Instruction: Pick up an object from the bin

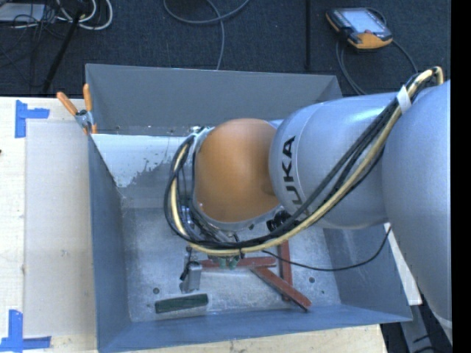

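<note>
Black capital letters "UKA" stand on the rounded silver-grey metal arm casing [324,160]. They sit near its edge beside the smooth orange dome-shaped cover [232,169] and run sideways, reading from bottom to top. The word's beginning is hidden where the black and yellow cables [324,197] cross the casing.

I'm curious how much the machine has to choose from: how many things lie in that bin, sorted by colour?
Dark green flat bar: 1
Reddish-brown bars: 3, crossing; joined or loose, cannot tell
Total: 4 in sight; the arm covers part of the bin.
</note>
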`<state>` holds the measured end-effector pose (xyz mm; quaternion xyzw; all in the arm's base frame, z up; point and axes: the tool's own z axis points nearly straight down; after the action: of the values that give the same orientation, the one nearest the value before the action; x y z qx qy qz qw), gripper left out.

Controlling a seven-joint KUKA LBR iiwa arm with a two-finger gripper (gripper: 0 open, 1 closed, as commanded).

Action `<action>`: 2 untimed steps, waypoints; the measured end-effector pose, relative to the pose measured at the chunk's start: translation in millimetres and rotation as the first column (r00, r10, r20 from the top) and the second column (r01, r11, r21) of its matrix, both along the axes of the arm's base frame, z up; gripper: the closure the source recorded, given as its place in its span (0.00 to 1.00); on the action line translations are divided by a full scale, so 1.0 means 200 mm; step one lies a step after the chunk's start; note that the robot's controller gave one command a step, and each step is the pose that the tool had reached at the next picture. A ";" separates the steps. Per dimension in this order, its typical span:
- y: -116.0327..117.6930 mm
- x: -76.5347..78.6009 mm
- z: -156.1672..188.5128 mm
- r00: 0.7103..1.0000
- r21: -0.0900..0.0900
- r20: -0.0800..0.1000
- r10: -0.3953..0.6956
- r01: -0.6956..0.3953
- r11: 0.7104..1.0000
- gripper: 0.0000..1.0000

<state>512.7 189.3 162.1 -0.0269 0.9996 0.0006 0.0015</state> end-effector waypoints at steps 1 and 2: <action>-0.04 -0.04 -0.19 0.995 -0.002 -0.010 0.101 -0.101 0.995 0.00; -0.16 -0.02 -0.34 0.994 -0.002 0.002 0.109 -0.109 0.994 0.00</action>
<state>507.9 157.6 94.2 -0.0813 0.9967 0.0000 0.0024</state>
